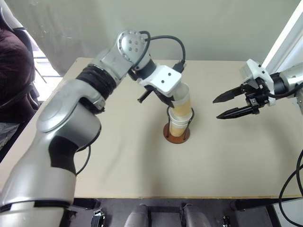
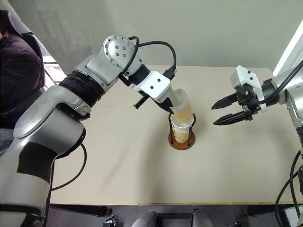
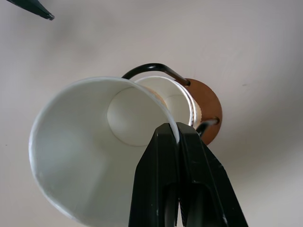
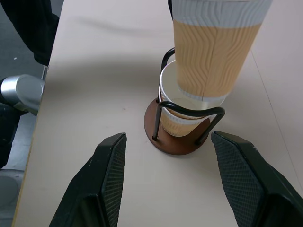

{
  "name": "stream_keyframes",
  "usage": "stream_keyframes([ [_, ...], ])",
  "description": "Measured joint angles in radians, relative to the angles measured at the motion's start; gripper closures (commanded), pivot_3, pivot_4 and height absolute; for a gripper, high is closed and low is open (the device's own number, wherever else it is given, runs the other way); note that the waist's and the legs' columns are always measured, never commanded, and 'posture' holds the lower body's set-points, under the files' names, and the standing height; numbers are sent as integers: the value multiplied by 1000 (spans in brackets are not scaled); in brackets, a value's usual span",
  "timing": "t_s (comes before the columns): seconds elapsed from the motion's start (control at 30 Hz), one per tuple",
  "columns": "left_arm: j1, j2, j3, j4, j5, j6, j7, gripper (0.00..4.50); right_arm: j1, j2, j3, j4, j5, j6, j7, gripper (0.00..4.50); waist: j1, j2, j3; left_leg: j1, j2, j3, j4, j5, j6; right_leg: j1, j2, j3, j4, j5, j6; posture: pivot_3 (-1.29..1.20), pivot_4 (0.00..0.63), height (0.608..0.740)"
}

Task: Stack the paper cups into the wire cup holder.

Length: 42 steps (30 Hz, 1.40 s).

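At frame centre, the left hand (image 3: 179,139) pinches a paper cup (image 2: 182,106) by its rim, tilted over the cups (image 4: 176,124) in the wire holder (image 2: 182,141). At right, the right hand (image 2: 230,110) hovers open, empty.

The wire cup holder (image 2: 182,137) stands mid-surface, its opening taken up by two nested seated cups (image 4: 180,116) and by a tilted cup (image 2: 182,108) whose bottom pokes into the upper seated cup's mouth. The left gripper (image 3: 179,142), jaws pinched on the tilted cup's rim, and its arm block the approach from above and the left. Bare surface (image 1: 246,161) lies all round the base. The right gripper (image 1: 226,106) hangs well apart to the right, open gap between.
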Motion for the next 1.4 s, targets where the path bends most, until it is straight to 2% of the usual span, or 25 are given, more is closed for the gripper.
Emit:
stream_keyframes([
  [0.03, 1, -4, 10, 3, 0, 5, 0, 3894, 0, 0, 0, 0, 0, 0, 0, 1590, 0, 0, 0, 0, 0, 0, 0, 0, 0, 0, 0, 0, 0, 0, 0, 0, 150, 740],
  [0.17, 2, -12, 30, 4, 0, 15, 0, 2591, 0, 0, 0, 0, -1, 0, 0, 1590, 0, 0, 0, 0, -1, 1, 0, 0, 0, 0, 1, 0, 0, 0, 0, 0, 150, 740],
  [0.4, 14, -9, 48, 1, 10, 15, 0, 123, 0, 0, 0, 1, -8, -1, 0, 1590, 0, 0, 0, 0, -1, 0, 0, 0, 0, 0, 0, 0, 0, 0, 1, 0, 150, 740],
  [0.43, 20, -13, 66, 4, 12, 15, 0, 20, 0, 0, 0, 3, -9, -2, 0, 1590, 0, 0, 0, 0, -1, 0, 0, 0, 0, 0, 0, 0, 0, 0, 1, 0, 150, 740],
  [0.5, 25, -27, 112, 18, 10, 33, 0, 20, 0, 2, -2, 6, -9, -3, 0, 1590, 0, 0, 0, 0, -1, 0, 1, 0, 0, 0, 0, 0, 0, 0, 1, 0, 150, 740],
  [0.6, 29, -47, 252, 73, 8, 116, 0, 20, 6, 22, -14, 17, -12, 1, -3, 1590, -1, 0, 0, 0, -1, 1, 1, 0, 1, 0, 0, 0, 0, 0, 1, 0, 150, 740],
  [0.77, 55, -26, 486, 173, -10, 369, 4, 20, 19, 54, -47, 59, -33, 2, -35, 1590, -3, 0, 0, 1, 1, 0, 0, 0, 1, 0, 0, 0, 0, 0, 1, 0, 150, 740],
  [0.87, 137, 45, 511, 97, -80, 592, 1, 20, 41, 62, -57, 61, -41, 2, -38, 1590, -5, 1, 0, 2, 1, 2, -2, 0, 0, 0, 1, 0, 0, 0, 1, 0, 150, 740],
  [0.97, 258, 154, 466, -19, -142, 715, 1, 20, 67, 60, -65, 63, -46, 4, -30, 1590, -7, 2, 0, 1, 4, 3, -2, 1, -1, -1, 3, 2, 0, 0, 1, 0, 150, 740],
  [1.07, 335, 215, 415, -83, -161, 745, 0, 20, 79, 62, -78, 73, -51, -14, -28, 1590, -5, 2, 0, 1, 4, 0, -1, 1, -2, -2, 4, 1, 1, -1, 0, 0, 150, 740],
  [1.13, 358, 219, 433, -70, -157, 744, 0, 20, 80, 80, -95, 111, -71, -41, -56, 1590, 1, 1, 0, 1, 3, -2, 0, 2, -2, -1, 6, 0, 2, 0, -2, 0, 150, 740],
  [1.23, 363, 191, 516, 17, -120, 723, 5, 20, 88, 119, -109, 173, -101, -77, -120, 1590, 5, 1, 0, 2, 3, -3, 2, 2, -2, 0, 4, 1, 3, 3, -5, 0, 150, 740],
  [1.4, 371, 146, 651, 144, -46, 663, 102, 20, 99, 135, -131, 276, -146, -139, -189, 1590, 2, 1, 0, 2, 2, 0, 3, 3, 0, 0, 3, 1, 2, 7, -5, 0, 150, 740],
])
